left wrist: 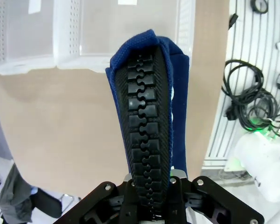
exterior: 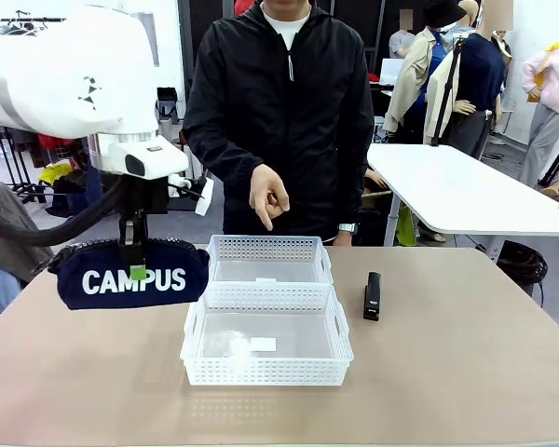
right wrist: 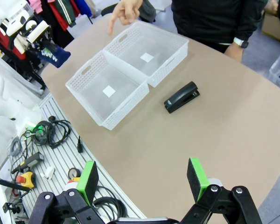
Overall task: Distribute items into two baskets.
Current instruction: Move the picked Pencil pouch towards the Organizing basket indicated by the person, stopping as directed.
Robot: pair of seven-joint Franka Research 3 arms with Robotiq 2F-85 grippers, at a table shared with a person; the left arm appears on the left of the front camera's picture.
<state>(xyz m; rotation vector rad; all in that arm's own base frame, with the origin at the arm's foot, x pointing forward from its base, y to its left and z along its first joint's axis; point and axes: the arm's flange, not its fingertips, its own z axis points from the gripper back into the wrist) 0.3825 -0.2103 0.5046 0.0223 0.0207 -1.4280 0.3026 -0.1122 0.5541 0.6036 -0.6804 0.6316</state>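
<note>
Two baskets (exterior: 268,296) sit ready; left end effector (exterior: 137,272) pinches the pouch (exterior: 102,279) by its zip, hoisted probably to clear rims; right end effector (right wrist: 142,179) gapes empty.

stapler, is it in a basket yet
No, the stapler lies on the table, to the right of both baskets.

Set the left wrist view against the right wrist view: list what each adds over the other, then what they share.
Left wrist view adds: the pouch close up, its black zip running down into the shut left jaws. Right wrist view adds: the black stapler lying beside the baskets, the person's hand pointing down near them, and the open, empty right jaws. Shared: the navy pouch, the two white baskets and the tan table.
</note>
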